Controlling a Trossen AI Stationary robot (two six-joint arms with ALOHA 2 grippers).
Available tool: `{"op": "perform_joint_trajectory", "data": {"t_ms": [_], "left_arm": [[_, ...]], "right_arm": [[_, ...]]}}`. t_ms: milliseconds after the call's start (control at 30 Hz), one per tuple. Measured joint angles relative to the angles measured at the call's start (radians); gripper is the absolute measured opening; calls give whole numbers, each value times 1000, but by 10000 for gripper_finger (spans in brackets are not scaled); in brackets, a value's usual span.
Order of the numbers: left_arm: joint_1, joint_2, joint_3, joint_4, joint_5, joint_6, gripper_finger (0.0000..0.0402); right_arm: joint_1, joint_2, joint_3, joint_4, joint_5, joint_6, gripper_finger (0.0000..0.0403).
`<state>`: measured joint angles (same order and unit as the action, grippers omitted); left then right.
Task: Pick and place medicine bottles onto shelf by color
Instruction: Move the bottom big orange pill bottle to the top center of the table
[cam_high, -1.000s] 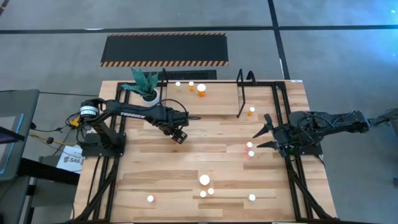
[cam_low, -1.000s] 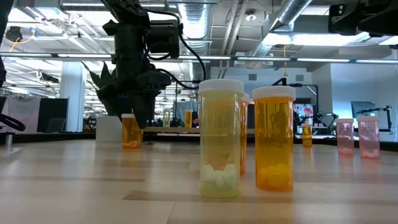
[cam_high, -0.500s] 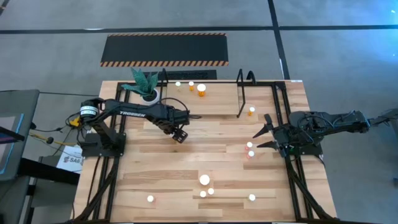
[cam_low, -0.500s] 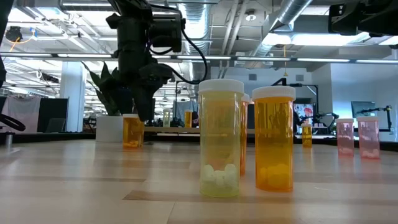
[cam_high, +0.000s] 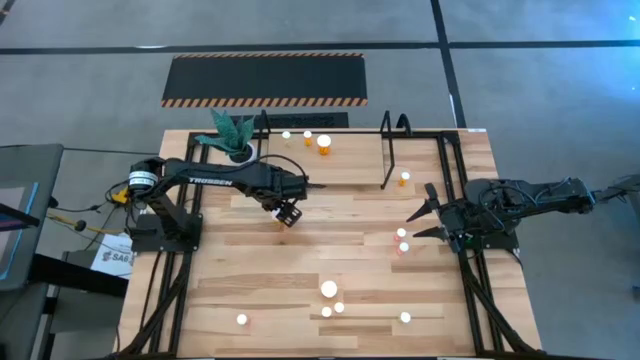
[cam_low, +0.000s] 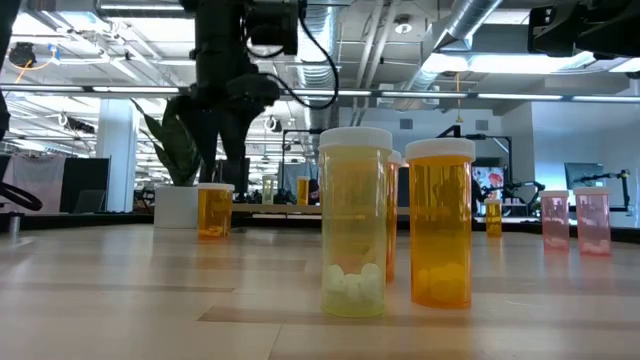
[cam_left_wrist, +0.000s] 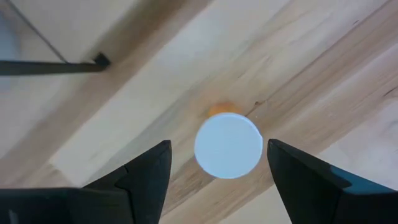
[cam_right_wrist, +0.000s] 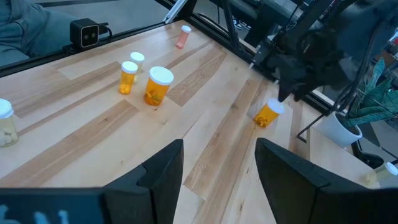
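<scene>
- Left gripper (cam_high: 287, 212) directly above a lone bottle (cam_left_wrist: 227, 145) standing mid-worktop (cam_high: 330, 250).
- Plant (cam_high: 233, 135) behind it, beside the shelf (cam_high: 330, 165).
- Right gripper (cam_high: 422, 222) at the right edge, beside two bottles (cam_high: 402, 241).

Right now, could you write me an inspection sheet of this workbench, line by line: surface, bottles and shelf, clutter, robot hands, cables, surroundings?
Surface: light wooden table, black frame rails along both sides.
Job's things: medicine bottles scattered; three on the shelf, one beside its right upright, two pink ones near the right arm, five at the near edge, one orange bottle under the left arm.
Clutter: green plant in a white pot by the shelf's left end.
Hands: left hand open above the orange bottle, holding nothing; right hand open, empty, waiting at the table's right side.
Cables: wires beside the left arm's base.
Surroundings: black hazard-striped mat on the floor beyond the table.
</scene>
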<state>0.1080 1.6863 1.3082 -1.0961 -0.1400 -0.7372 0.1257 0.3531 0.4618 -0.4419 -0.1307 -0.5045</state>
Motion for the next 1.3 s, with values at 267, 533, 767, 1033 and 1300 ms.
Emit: {"op": "perform_joint_trajectory", "data": {"t_ms": [267,533,767,1033,1300], "left_arm": [[-86,0,110,-36,-52,9,252],[-220,-1,118,160,-75,145,252],[-332,0,111,373,-162,366,252],[-385,0,110,507,-173,473,252],[-389,0,110,544,-210,509,252]], "right_arm": [[0,0,0,0,0,0,223],[0,0,0,0,0,0,223],[0,0,0,0,0,0,223],[0,0,0,0,0,0,223],[0,0,0,0,0,0,223]]}}
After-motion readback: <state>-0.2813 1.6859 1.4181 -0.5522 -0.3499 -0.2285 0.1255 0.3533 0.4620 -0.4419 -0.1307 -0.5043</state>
